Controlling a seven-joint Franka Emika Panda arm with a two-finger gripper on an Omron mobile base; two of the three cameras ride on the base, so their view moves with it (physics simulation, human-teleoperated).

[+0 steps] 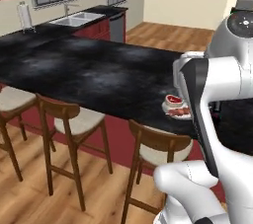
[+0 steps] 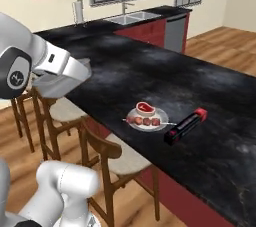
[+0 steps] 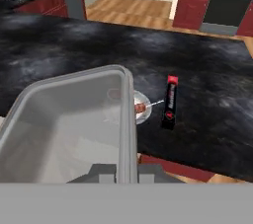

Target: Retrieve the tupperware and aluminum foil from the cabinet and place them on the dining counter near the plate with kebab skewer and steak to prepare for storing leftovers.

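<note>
Now, with the gripper (image 3: 127,168) clamped on the rim of the tupperware (image 3: 69,119) above the dining counter (image 2: 150,71), lower it level onto bare top beside the plate (image 2: 146,118), clear of the aluminum foil (image 2: 186,126).

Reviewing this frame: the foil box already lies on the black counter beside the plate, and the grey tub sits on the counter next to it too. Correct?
Not quite. The aluminum foil does lie on the dining counter beside the plate, but the tupperware is not set down: the hand view shows it held up in the gripper, above the counter's near edge.
</note>
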